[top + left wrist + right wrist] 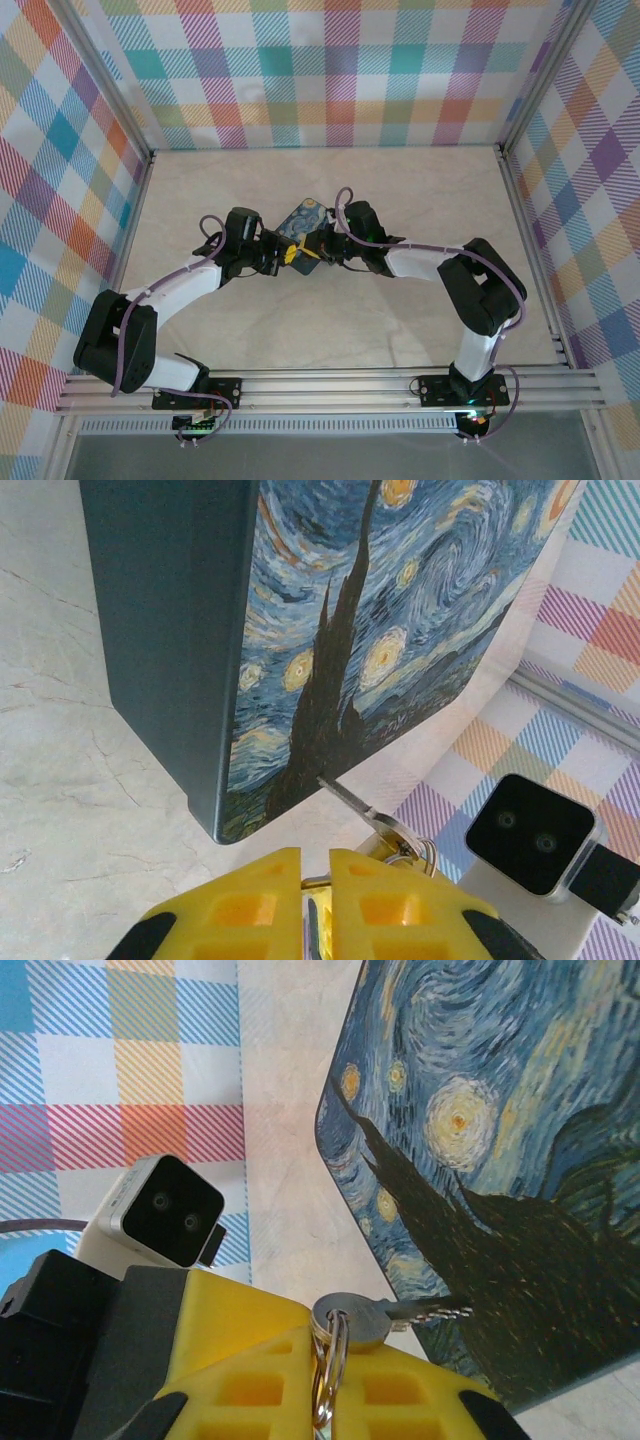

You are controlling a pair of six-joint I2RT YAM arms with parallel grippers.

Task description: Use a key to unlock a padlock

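Printed box: centre of table [350, 330], beneath both grippers. Key [420, 1311]: clamped by right gripper [330, 1365], blade tip at the printed face. Left gripper [316, 865]: clenched, contents unclear. Hazard: blade may miss the keyhole and skid.

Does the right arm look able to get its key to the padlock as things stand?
Probably yes. The key, pinched in the right claw, points its blade over the printed box. Whether the blade is lined up to enter I cannot tell.
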